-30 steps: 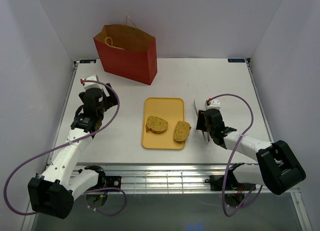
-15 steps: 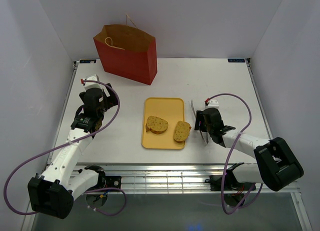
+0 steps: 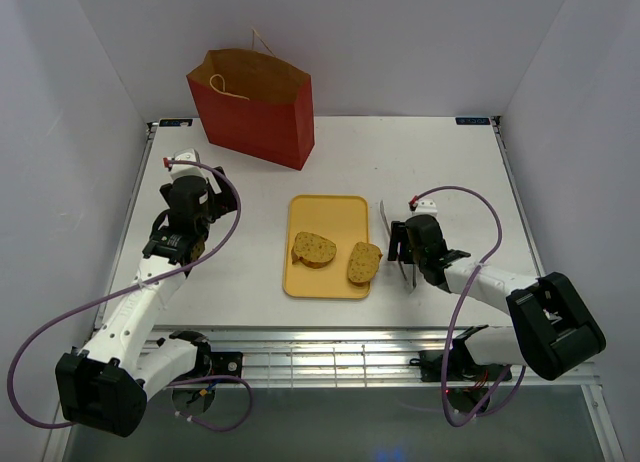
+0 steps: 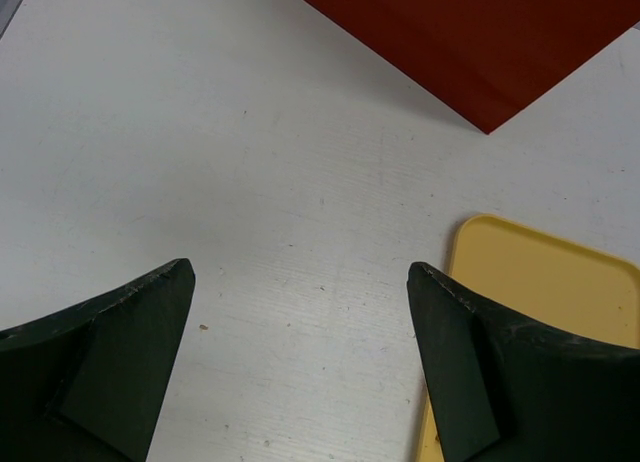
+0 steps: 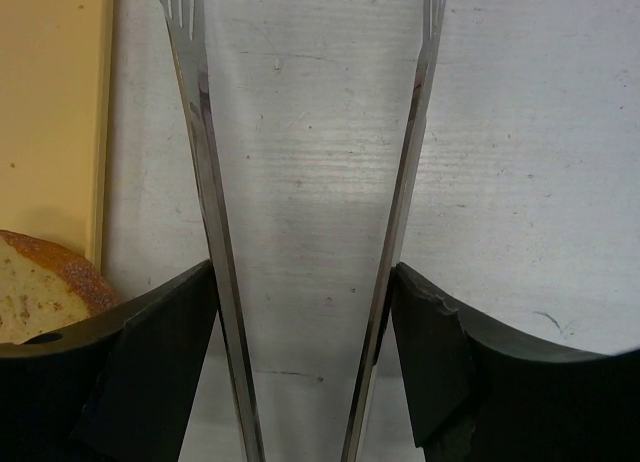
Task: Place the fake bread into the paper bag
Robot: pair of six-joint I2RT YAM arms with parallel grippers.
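Observation:
Two tan speckled bread slices with brown crust [image 3: 314,249] [image 3: 364,263] lie on a flat yellow tray [image 3: 328,212]. The red paper bag [image 3: 255,107] stands open at the back left, string handles up. My right gripper [image 3: 407,248] is just right of the tray, open with metal tongs [image 5: 200,132] between its fingers, whose two arms point away from it over the table. One slice's crust [image 5: 40,292] shows at the left of the right wrist view. My left gripper [image 3: 192,204] is open and empty [image 4: 300,282] over bare table, with the bag's corner [image 4: 480,32] ahead.
The tray's corner [image 4: 550,272] lies just right of my left fingers. White walls close in the table on the left, back and right. A metal rail runs along the near edge [image 3: 330,357].
My right gripper with the tongs has shifted slightly left, toward the tray's right edge. The left arm, bread and bag have not moved.

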